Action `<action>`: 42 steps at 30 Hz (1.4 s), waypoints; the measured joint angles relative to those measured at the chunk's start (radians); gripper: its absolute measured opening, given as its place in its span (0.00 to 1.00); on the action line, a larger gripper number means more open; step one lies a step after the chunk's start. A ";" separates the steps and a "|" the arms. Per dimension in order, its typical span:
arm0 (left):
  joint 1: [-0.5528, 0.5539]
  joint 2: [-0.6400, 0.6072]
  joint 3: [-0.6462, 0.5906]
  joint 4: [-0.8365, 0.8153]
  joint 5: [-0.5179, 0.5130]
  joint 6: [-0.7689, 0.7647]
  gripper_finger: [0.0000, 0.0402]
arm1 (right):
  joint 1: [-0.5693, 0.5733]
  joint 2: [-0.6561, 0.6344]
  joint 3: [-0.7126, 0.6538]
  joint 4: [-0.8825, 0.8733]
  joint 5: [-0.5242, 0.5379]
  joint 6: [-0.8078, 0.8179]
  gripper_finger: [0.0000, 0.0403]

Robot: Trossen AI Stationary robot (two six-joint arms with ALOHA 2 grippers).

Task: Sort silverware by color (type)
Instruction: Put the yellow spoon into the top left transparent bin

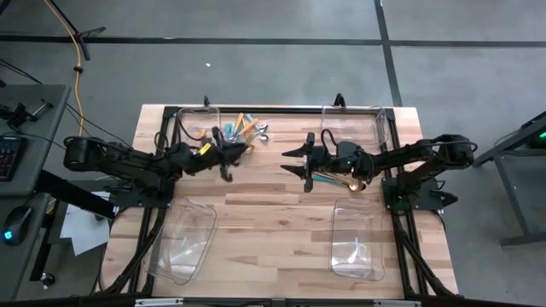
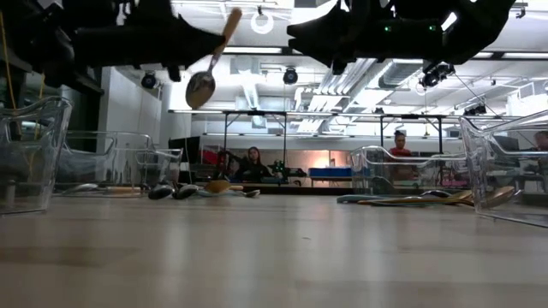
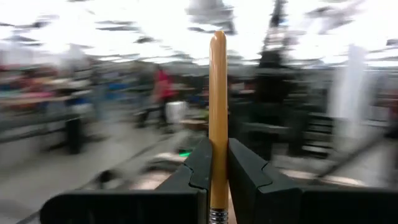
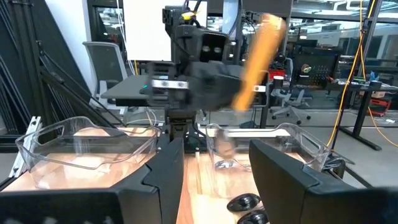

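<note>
My left gripper hangs above the table's middle, left of centre, shut on an orange-handled silver spoon. In the left wrist view the orange handle stands up between the fingers. My right gripper is open and empty, level with it toward the right, facing the left arm. A pile of orange- and blue-handled silverware lies at the far edge. Teal and gold pieces lie on the table under the right arm. My left gripper pinches the spoon's orange handle between its two fingers, on the stretch nearer the metal neck. The fingers come level from the table's left and lie across the handle. The spoon is lifted clear and steeply tilted, bowl hanging down, handle end up.
Clear plastic bins stand at the far left, far right, near left and near right. Bare wood lies between the near bins. People sit in the room beyond the table.
</note>
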 joint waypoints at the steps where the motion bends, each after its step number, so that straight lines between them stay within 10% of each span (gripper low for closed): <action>1: 0.000 0.000 0.008 -0.024 -0.071 0.009 0.05 | 0.000 0.000 0.000 0.000 0.000 0.000 0.42; 7: 0.060 -0.048 0.151 -0.404 -0.572 0.119 0.04 | 0.000 0.000 0.000 0.000 0.002 0.009 0.42; 13: 0.202 -0.094 0.418 -1.184 -0.753 -0.019 0.04 | 0.000 0.000 0.000 -0.012 0.003 0.019 0.42; 21: 0.328 -0.093 0.492 -1.749 -0.729 -0.404 0.03 | 0.000 0.000 0.001 -0.038 0.005 0.037 0.42; 42: 0.424 0.105 0.353 -1.751 -0.382 -0.520 0.03 | -0.032 0.000 0.001 -0.045 0.004 0.057 0.42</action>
